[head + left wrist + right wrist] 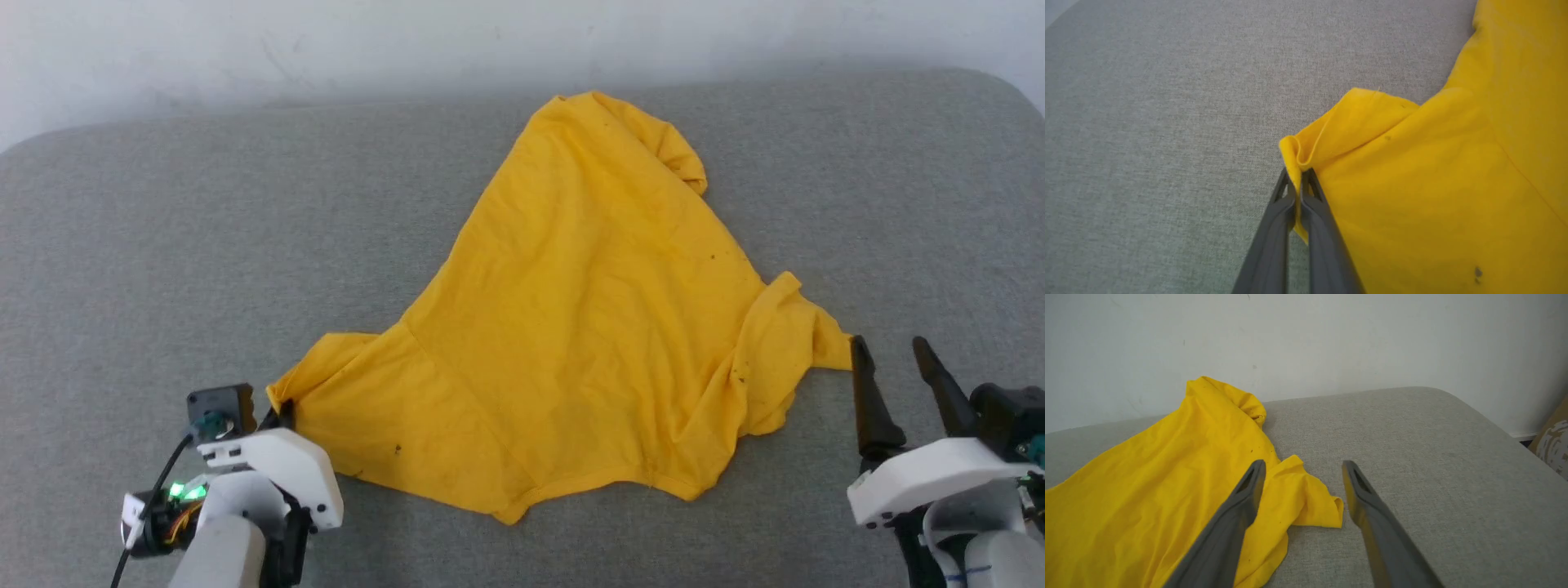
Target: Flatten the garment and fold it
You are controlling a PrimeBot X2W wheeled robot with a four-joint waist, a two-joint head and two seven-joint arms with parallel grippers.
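Item under inspection: the garment [588, 327], plain yellow on the showing face with a few dark specks, lying on the grey upholstered surface [163, 245] in a rough triangle; the narrow end points away toward the pale wall [326, 33], the broad end faces the robot and runs side to side between the two arms; not flat, with creases at the far tip and a bunched flap at the near right corner. Left gripper [1298, 175]: fingers pressed together with a rolled edge of the near left corner pinched between them (the cloth curls over just past the tips); the grip looks sound, though only a thin fold is caught. Right gripper [890, 351]: fingers spread wide, holding nothing; their tips stand just beside the near right flap, which in the right wrist view lies ahead and to the left, its loose corner reaching into the gap between the fingers while the left finger overlaps the cloth. Finding: the right arm is plainly the nearer to that flap; judged from this, a short advance forward and slightly leftward would bring the corner between the fingers, after which both near corners could be drawn apart to spread the broad end; risk noted of catching only the top layer.
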